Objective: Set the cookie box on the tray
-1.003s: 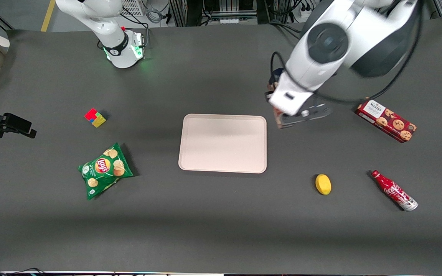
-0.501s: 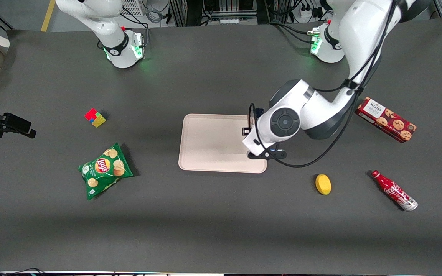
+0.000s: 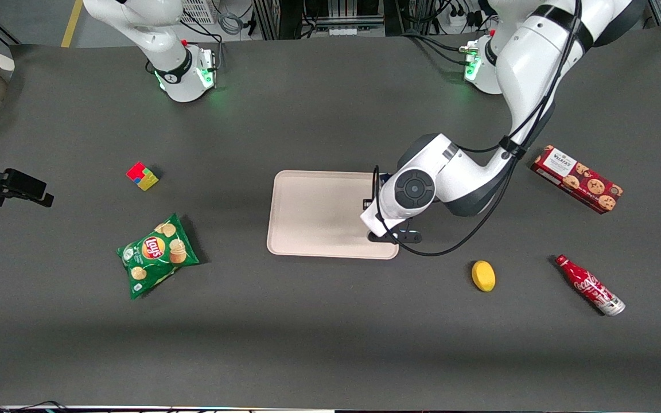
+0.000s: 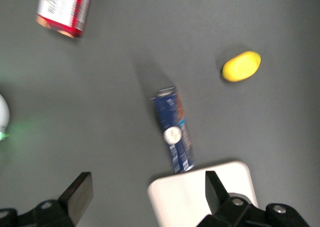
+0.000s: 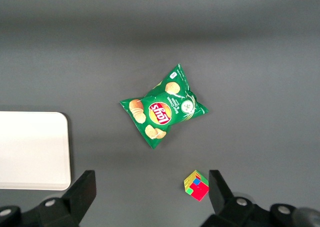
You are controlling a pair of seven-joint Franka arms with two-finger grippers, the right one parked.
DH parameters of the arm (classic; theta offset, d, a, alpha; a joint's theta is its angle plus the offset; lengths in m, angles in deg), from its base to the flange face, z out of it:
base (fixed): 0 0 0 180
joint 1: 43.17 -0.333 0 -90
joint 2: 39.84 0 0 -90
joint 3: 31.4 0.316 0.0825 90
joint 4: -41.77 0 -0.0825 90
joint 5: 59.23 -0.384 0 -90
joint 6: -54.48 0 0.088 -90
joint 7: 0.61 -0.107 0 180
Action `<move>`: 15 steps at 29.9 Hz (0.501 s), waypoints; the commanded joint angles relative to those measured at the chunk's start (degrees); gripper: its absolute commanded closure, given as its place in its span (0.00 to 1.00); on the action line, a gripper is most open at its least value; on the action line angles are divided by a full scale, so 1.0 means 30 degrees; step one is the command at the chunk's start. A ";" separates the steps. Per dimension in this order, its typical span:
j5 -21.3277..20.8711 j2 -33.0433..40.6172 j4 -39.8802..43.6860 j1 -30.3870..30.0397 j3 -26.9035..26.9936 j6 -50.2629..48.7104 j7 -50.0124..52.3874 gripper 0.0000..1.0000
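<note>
The cookie box (image 4: 173,132), a navy-blue carton with a round white logo, lies flat on the dark table. One of its ends touches a rounded corner of the pale tray (image 4: 192,202). It is the tray (image 3: 319,212) corner toward the working arm's end that is farther from the front camera. My left gripper (image 4: 147,193) hangs open above that corner, its fingers (image 4: 80,192) wide apart with nothing between them. In the front view the gripper (image 3: 393,235) is over the tray's edge, and the arm hides the cookie box.
A red Walkers box (image 3: 576,179) lies toward the working arm's end. A yellow lemon (image 3: 483,275) and a red cola bottle (image 3: 588,285) lie nearer the camera. A green chips bag (image 3: 156,254) and a colour cube (image 3: 142,175) lie toward the parked arm's end.
The arm swung from above the cookie box's spot toward the front camera, onto the tray's edge. It has barely shifted in the last half second.
</note>
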 commanded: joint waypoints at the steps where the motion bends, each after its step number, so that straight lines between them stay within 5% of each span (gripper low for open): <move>1: -0.0261 0.0001 -0.0132 -0.0240 -0.0085 0.0402 -0.0174 0.57; 5: -0.0261 0.0001 -0.0132 -0.0445 -0.0056 0.0344 -0.0261 0.00; 15: 0.0090 0.1141 0.0130 -0.0738 -0.0202 -0.1322 0.0002 0.00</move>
